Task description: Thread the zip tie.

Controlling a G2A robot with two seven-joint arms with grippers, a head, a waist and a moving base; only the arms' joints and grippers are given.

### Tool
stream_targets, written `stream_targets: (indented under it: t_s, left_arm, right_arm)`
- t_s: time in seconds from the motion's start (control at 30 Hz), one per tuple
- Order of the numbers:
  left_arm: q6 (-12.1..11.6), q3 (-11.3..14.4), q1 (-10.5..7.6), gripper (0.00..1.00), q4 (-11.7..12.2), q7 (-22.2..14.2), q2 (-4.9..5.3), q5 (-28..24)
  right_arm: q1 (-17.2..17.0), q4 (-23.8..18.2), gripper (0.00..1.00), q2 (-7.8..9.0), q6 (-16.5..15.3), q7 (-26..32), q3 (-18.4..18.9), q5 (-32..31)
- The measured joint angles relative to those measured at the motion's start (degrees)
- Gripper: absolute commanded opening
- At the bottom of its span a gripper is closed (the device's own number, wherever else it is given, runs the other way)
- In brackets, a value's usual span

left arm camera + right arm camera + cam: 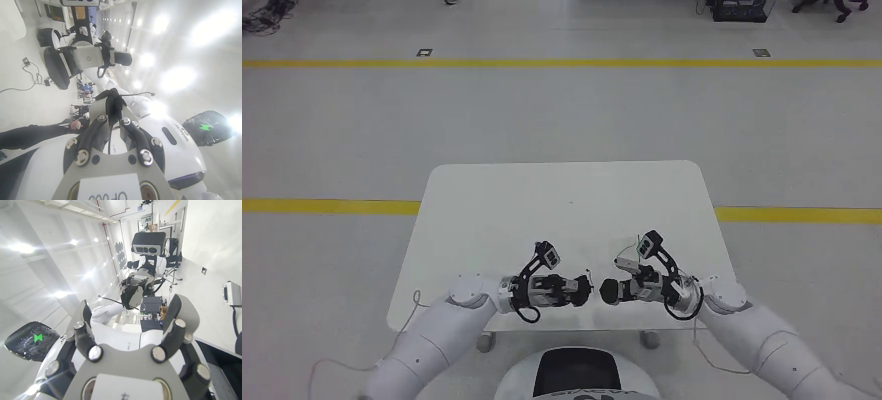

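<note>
A thin black zip tie [138,94] sticks out sideways from my left gripper [113,96], which is shut on it, and ends in a small head [151,93]. Another stretch of the tie runs back between the fingers. From the right wrist view, the left gripper [130,300] faces me with the zip tie [111,300] jutting out to one side. My right gripper [130,310] is open with nothing between its fingers. In the top view both grippers, left [580,290] and right [609,291], face each other tip to tip, a short gap apart, above the table's near edge.
The white table [562,200] has bare surface beyond the grippers. Yellow floor lines [562,63] run across the room behind it.
</note>
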Motion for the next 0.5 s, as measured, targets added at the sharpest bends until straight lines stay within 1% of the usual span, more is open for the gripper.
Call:
stream_targets:
  t_s: [0.2,0.33,0.4,0.5]
  left_arm:
    - [0.0,0.0,0.10,0.00,-0.2,0.2,0.02,0.0]
    - [0.0,0.1,1.13,0.00,-1.4,4.6,-0.29,-0.4]
    - [0.0,-0.2,1.71,0.00,-2.0,7.2,-0.66,-1.0]
    - [0.0,-0.8,2.36,0.00,-2.2,9.9,-1.37,-2.1]
  right_arm:
    - [-0.1,-0.2,1.00,0.02,0.1,-0.3,0.0,-0.1]
    - [-0.9,-1.0,1.00,-0.44,0.0,-3.5,0.2,-0.7]
    - [-1.5,-1.2,1.00,-0.88,0.0,-4.6,0.6,0.3]
    - [-2.4,-1.3,1.00,-1.67,0.0,-5.9,1.5,1.7]
